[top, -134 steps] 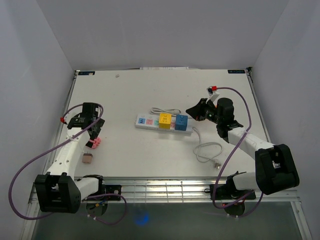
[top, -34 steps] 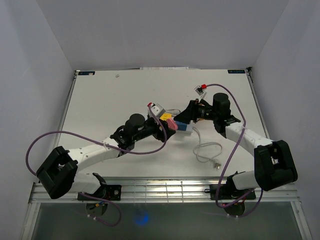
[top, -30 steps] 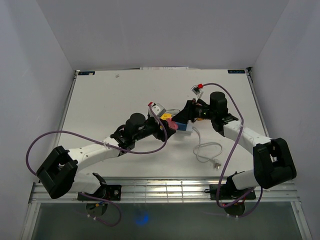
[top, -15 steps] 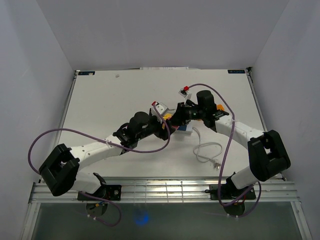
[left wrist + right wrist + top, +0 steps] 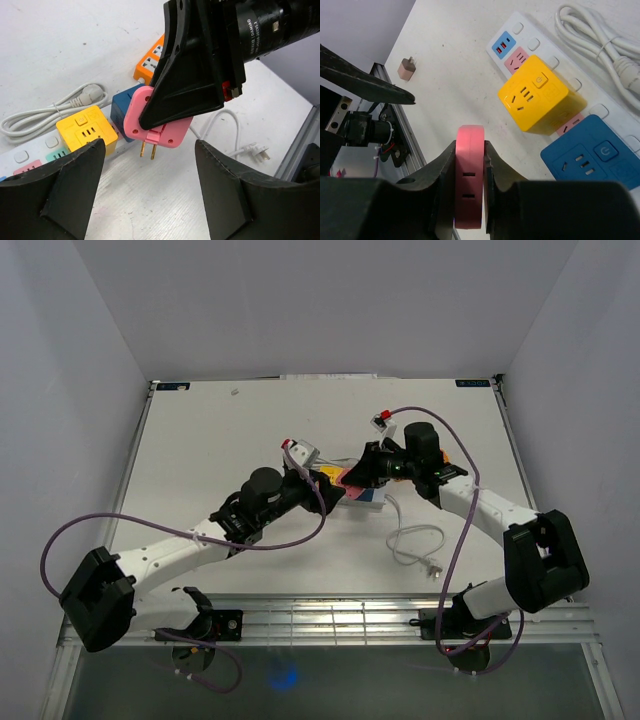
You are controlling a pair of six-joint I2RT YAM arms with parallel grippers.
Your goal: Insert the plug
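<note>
The pink plug [image 5: 344, 477] is clamped edge-on between my right gripper's [image 5: 470, 200] fingers, held above the table near the white power strip [image 5: 520, 39]. In the left wrist view the plug [image 5: 159, 122] shows two brass prongs pointing down, with the right gripper [image 5: 192, 75] gripping it from above. My left gripper [image 5: 150, 195] is open and empty just below and in front of the plug, apart from it. A yellow cube adapter [image 5: 536, 95] and a blue cube adapter [image 5: 592, 152] sit plugged into the strip.
The strip's coiled white cord [image 5: 600, 35] lies behind it. A loose cable with its end plug [image 5: 418, 545] lies at the front right. A small beige adapter [image 5: 408, 68] lies near the table's front edge. An orange socket block [image 5: 155, 57] shows beyond the blue cube.
My left arm carried the pink plug from the left to the centre. My right gripper closed on it. My left gripper has let go and drawn back slightly.
</note>
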